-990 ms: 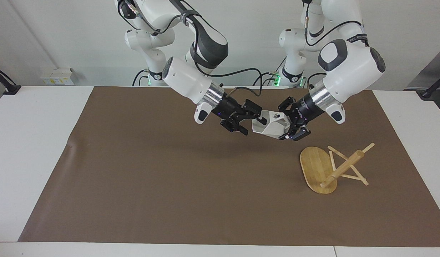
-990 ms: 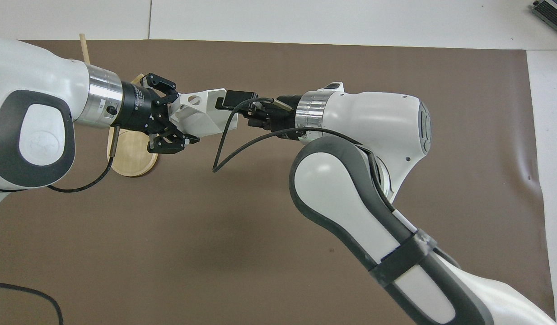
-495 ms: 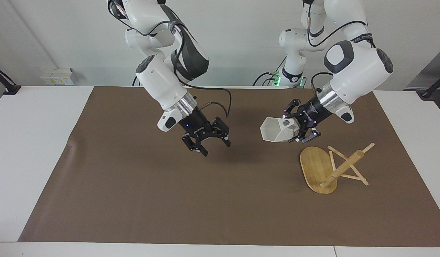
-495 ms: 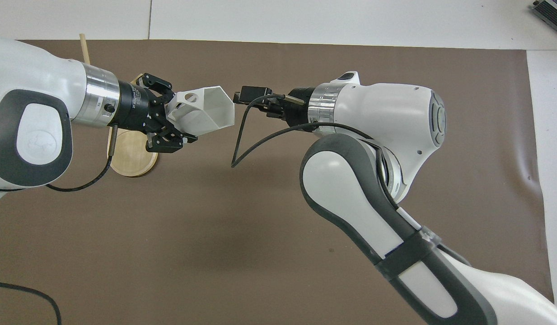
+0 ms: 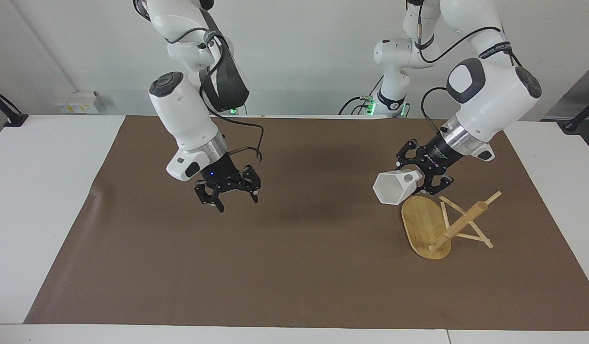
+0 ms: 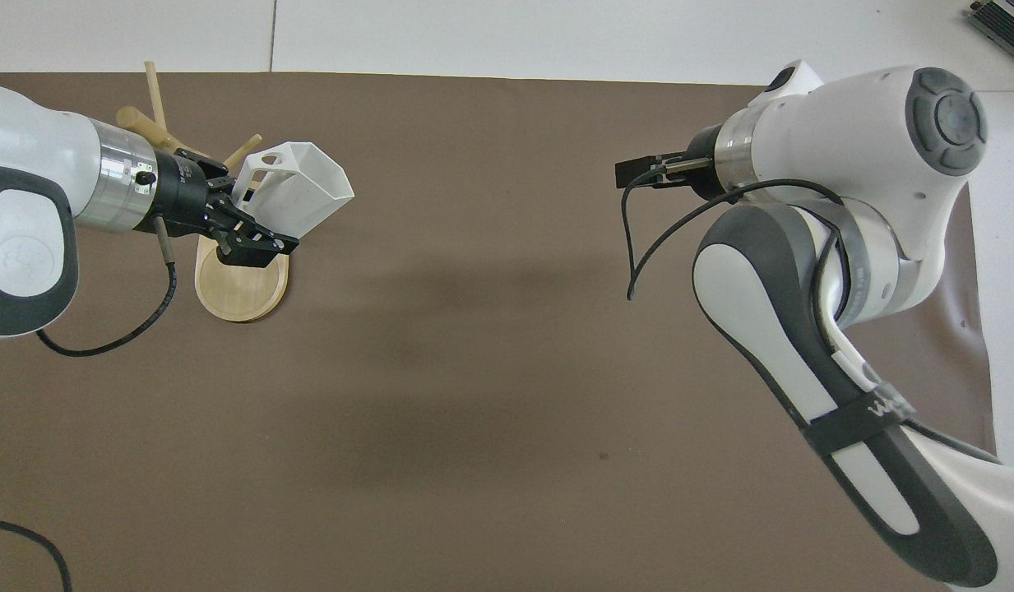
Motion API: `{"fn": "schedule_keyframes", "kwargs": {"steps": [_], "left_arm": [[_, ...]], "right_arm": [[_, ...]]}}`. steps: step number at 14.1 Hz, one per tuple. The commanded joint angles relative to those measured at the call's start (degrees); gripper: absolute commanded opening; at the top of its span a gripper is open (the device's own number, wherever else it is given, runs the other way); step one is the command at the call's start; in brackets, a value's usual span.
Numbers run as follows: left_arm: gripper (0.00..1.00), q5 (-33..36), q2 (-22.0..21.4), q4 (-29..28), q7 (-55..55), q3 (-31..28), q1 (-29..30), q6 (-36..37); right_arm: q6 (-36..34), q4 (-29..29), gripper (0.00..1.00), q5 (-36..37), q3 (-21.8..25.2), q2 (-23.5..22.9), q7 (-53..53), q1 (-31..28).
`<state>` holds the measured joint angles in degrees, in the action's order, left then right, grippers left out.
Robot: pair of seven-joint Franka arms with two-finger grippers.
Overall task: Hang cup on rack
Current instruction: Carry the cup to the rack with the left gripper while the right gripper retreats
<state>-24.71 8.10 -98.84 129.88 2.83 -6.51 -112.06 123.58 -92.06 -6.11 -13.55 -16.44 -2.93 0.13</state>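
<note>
The white faceted cup [image 5: 393,188] [image 6: 297,189] hangs in the air on its side, mouth toward the right arm's end of the table. My left gripper [image 5: 421,184] [image 6: 243,222] is shut on its handle end. The cup is well above the mat, over the edge of the rack's oval base [image 5: 425,224] [image 6: 239,284]. The bamboo rack stands on the mat at the left arm's end, its post [image 5: 459,224] and thin pegs clear of the cup. My right gripper [image 5: 234,198] hangs open and empty over the mat toward the right arm's end.
A brown mat [image 5: 294,267] covers most of the white table [image 5: 46,191]. A loose black cable [image 6: 638,238] hangs from the right wrist. In the overhead view the right arm hides part of that gripper.
The right gripper has drawn away from the cup's mouth toward its own end of the table. The left gripper has carried the cup down toward the rack's base.
</note>
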Motion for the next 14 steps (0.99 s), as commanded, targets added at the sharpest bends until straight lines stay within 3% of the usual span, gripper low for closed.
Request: {"fn": "schedule_keyframes", "kwargs": {"steps": [1, 9, 14], "left_arm": [[0.0, 1.2, -2.3, -3.3, 6.0, -0.2, 0.8, -2.3], [0.0, 4.0, -3.5, -7.4, 16.7, -0.4, 2.0, -8.0], [0.0, 4.0, -3.7, -8.6, 21.3, -0.4, 2.2, -10.7]], "right_arm": [[-4.7, 0.8, 1.0, 5.1, 2.9, 1.0, 1.4, -0.4], [-11.7, 1.4, 1.0, 7.3, 6.4, 4.0, 1.5, -2.8], [-22.3, 7.9, 1.0, 7.0, 9.3, 4.0, 1.6, -2.8]]}}
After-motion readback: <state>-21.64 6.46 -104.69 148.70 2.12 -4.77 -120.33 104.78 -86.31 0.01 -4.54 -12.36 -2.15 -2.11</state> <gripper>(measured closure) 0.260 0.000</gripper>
